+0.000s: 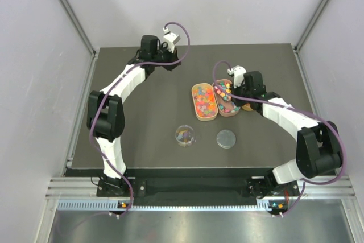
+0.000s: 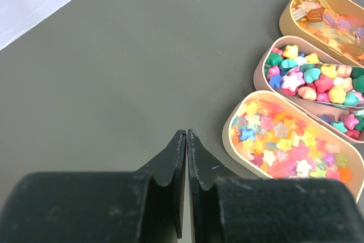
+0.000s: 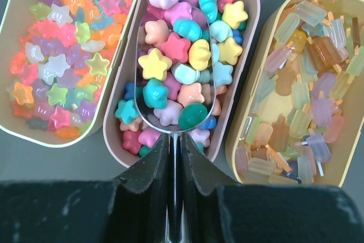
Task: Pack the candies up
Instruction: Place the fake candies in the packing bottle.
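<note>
Right gripper [image 3: 176, 147] is clamped on the metal scoop [image 3: 138, 83] handle. The bowl points to 12 o'clock, heaped with candies [image 3: 170, 46], inside the middle tray [image 3: 115, 112]. Star tray [image 3: 11, 55] sits at 9, popsicle tray [image 3: 242, 135] at 3. The clear cup [image 1: 185, 135] (a few candies inside) sits on the tabletop [image 1: 142, 112] around 7 o'clock from the trays, and the right arm is nearer. Left gripper [image 2: 186, 136] is closed on nothing.

The right gripper [image 3: 175, 140] is clamped on the handle of a metal scoop [image 3: 138, 81]. The scoop's bowl, heaped with chunky star-shaped candies [image 3: 173, 46], lies over the middle tray [image 3: 115, 106] of 3 oval tan trays set side by side. The left tray [image 3: 10, 24] holds smaller stars, and the right tray [image 3: 238, 135] holds translucent ice-lolly shapes.
</note>
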Available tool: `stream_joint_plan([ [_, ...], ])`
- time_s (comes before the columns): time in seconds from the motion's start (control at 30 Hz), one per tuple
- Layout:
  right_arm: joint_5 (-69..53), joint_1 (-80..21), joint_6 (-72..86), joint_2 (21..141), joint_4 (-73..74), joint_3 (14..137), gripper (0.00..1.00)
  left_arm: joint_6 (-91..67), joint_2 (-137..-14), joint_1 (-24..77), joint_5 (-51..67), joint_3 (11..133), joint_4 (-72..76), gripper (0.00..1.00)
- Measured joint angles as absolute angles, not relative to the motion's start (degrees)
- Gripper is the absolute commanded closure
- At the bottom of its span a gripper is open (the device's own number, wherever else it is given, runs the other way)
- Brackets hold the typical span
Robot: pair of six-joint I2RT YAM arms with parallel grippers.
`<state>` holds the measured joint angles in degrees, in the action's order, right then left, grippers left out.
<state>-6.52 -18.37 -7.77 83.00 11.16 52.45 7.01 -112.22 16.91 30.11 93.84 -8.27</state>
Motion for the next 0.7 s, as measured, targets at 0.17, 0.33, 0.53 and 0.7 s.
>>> stream_joint_plan([
  [0.17, -6.3, -18.4, -7.6, 82.9, 9.1, 50.6, 1.00, 7.7, -112.2, 17.0, 30.1, 93.9, -8.4, 0.92],
  [0.33, -6.1, -18.4, -7.7, 82.0, 8.5, 47.7, 1.00, 7.9, -112.2, 17.7, 30.0, 93.9, -8.6, 0.92],
  [0.53, -6.2, -18.4, -7.7, 81.8, 8.4, 47.3, 1.00, 8.3, -112.2, 19.1, 29.9, 93.9, -8.8, 0.92],
  [0.7, -6.1, -18.4, -7.6, 83.9, 8.6, 48.0, 1.00, 8.6, -112.2, 19.7, 30.0, 93.9, -8.9, 0.92],
])
